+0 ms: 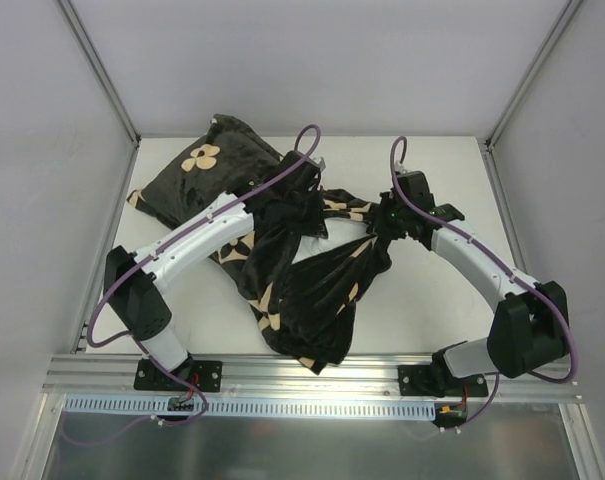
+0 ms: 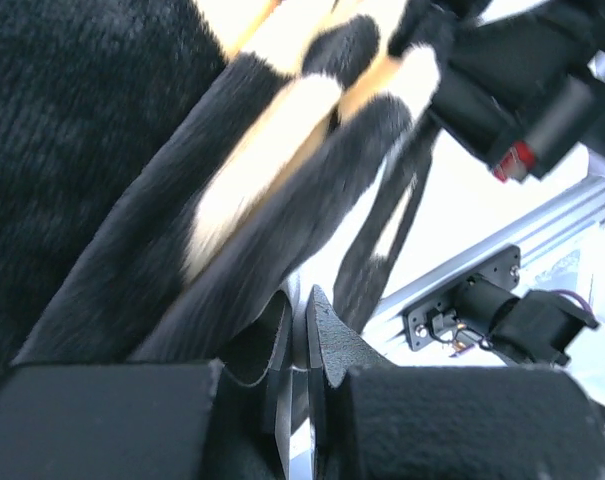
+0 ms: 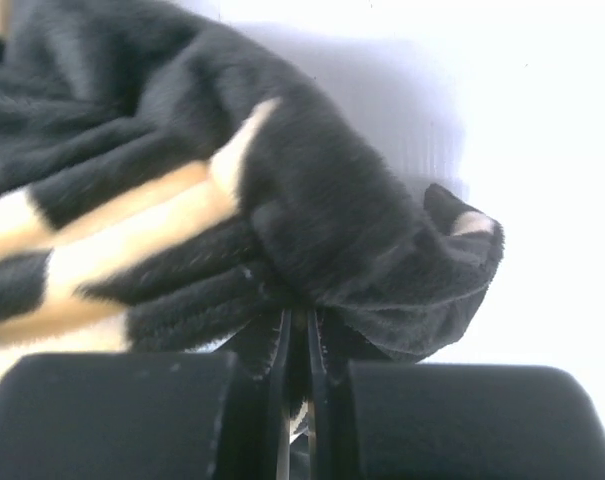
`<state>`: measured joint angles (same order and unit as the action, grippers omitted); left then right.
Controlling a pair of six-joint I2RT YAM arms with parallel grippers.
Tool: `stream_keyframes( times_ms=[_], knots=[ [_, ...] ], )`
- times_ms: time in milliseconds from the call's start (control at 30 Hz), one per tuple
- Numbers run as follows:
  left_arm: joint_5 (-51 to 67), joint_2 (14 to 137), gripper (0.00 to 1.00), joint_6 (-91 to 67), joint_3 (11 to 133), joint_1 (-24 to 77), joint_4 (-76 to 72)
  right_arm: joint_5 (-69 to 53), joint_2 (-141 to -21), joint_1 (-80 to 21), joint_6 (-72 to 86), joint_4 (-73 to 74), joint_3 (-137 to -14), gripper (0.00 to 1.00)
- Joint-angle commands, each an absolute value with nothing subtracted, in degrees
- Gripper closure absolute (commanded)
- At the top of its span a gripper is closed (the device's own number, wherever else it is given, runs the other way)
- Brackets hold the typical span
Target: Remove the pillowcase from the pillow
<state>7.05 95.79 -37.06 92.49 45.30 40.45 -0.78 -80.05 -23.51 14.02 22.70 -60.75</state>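
The black pillowcase [image 1: 312,285] with tan motifs lies bunched across the table's middle. Its far-left part [image 1: 197,175] is plump, as if the pillow is inside. The white pillow is mostly hidden. A white strip [image 1: 320,248] shows between the folds, and I cannot tell if it is pillow or table. My left gripper [image 1: 282,195] is shut on a fold of the pillowcase [image 2: 282,170], its jaws almost touching [image 2: 300,312]. My right gripper [image 1: 387,225] is shut on a bunched corner of the pillowcase [image 3: 362,230], seen from the right wrist [image 3: 302,325].
The white table [image 1: 432,180] is walled by grey panels at the back and both sides. The aluminium rail [image 1: 312,380] with the arm bases runs along the near edge. The right arm's base and rail also show in the left wrist view [image 2: 492,310].
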Motion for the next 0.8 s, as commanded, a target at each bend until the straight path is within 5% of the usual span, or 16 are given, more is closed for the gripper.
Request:
stream_keyframes(
  times_ms=[0, 400, 767],
  knots=[
    [12.2, 86.2, 1.00, -36.1, 92.6, 44.7, 44.8, 4.1, -83.1, -18.5, 11.9, 22.2, -60.1, 0.99],
    [16.5, 70.8, 1.00, -36.6, 84.4, 37.6, 43.2, -6.1, -88.2, -13.9, 11.2, 19.2, -62.4, 0.99],
    [18.9, 70.4, 1.00, -38.4, 85.2, 37.0, 38.4, -16.4, -92.2, -16.3, 16.3, 7.5, -55.7, 0.99]
  ],
)
